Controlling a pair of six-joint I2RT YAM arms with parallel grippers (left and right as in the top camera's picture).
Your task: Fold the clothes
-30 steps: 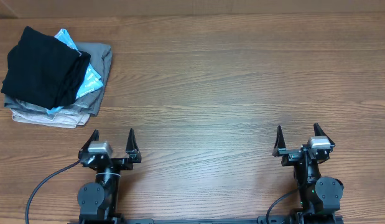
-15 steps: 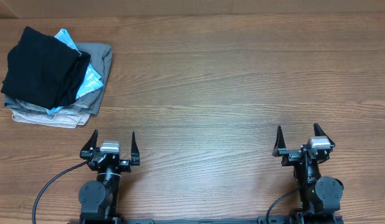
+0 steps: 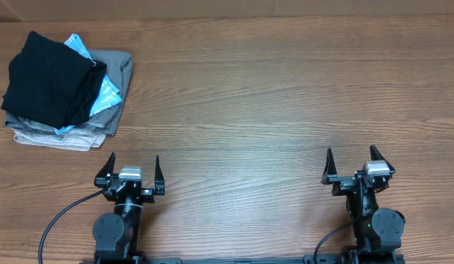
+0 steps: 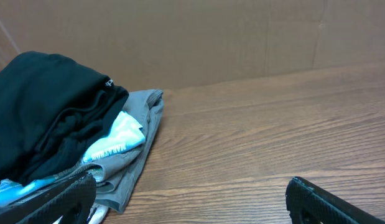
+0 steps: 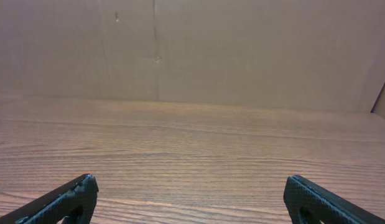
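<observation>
A bundled black T-shirt (image 3: 47, 77) lay atop a pile at the far left of the wooden tabletop (image 3: 271, 88), over a light-blue patterned garment (image 3: 105, 92), a grey garment (image 3: 118, 67) and a beige garment (image 3: 58, 138). Near the front edge, well apart from the pile, the left pincer (image 3: 133, 160) and right pincer (image 3: 351, 152) stood empty, fingers spread.

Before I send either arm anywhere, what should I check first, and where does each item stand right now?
1. Left gripper open and empty: ok.
2. Right gripper open and empty: ok.
3. Black T-shirt located, on top of the pile at the far left: ok.
4. T-shirt spread flat for folding: not ok, it lies bundled.
5. T-shirt free of the light-blue garment poking out under it: cannot tell.
6. Bare table between the left gripper and the pile: ok.
</observation>
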